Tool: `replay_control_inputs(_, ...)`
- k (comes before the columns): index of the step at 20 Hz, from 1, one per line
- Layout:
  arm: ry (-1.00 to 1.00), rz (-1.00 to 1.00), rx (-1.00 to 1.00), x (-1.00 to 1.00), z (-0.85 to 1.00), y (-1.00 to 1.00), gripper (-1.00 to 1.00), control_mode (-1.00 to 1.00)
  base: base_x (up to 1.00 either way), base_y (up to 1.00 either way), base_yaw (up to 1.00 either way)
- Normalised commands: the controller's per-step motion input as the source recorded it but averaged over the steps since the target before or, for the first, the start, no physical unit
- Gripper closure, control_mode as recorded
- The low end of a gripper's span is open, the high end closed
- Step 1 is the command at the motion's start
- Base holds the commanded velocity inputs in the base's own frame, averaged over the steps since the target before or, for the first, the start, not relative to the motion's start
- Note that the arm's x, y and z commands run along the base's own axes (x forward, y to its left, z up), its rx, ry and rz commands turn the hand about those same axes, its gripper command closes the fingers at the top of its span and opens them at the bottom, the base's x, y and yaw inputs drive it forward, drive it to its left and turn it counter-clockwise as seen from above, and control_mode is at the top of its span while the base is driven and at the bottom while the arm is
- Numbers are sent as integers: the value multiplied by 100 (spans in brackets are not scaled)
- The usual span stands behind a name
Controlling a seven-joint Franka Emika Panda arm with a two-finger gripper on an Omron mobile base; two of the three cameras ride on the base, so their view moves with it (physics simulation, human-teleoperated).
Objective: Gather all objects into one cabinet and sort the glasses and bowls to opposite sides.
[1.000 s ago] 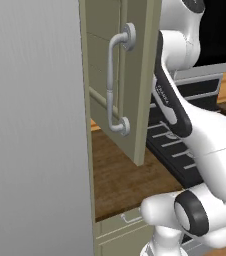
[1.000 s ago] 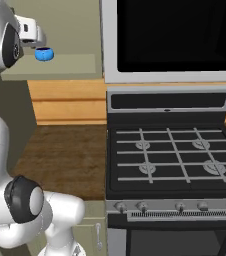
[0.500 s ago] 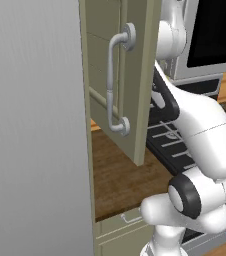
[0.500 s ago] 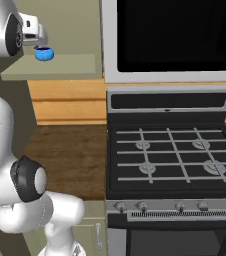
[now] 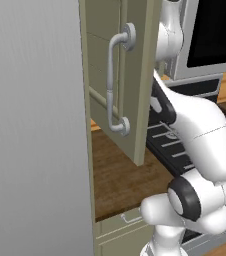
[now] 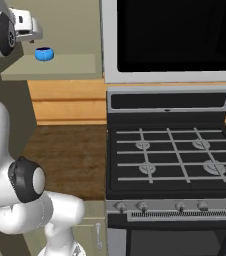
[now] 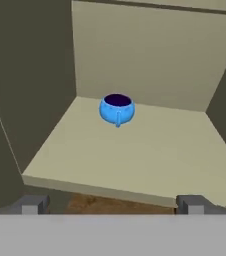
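Flat, even rendered light in all three views, no visible lamp, no blown-out areas. Left base view: soft grey gradient down the big wall panel (image 5: 35,125), faint shade under the cabinet door (image 5: 117,75), dull highlights on the curved bar handle (image 5: 116,80). Right base view: oven window (image 6: 177,32) pure black with no reflection, stove grates (image 6: 172,157) crisp, wooden counter (image 6: 67,155) darker toward the left. Hand view: shelf (image 7: 135,155) evenly lit and pale, left cabinet wall much darker than the back wall, blue bowl (image 7: 117,109) glossy with hardly any cast shadow. Slightly soft, low-resolution look with jagged edges; no motion blur, no edge distortion.
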Motion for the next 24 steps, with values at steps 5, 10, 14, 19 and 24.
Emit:
replay_control_inputs(5,-21,0,-1,4,-17,3,-100,-100,0,0,0)
replay_control_inputs(10,3,-3,5,14,6,-7,-100,-100,0,0,0)
replay_control_inputs(14,28,-5,3,48,23,-5,-100,-100,0,0,0)
replay_control_inputs(19,17,-2,0,45,3,0,-100,-100,0,0,0)
replay_control_inputs(24,-4,0,-2,7,-6,0,-100,-100,0,0,0)
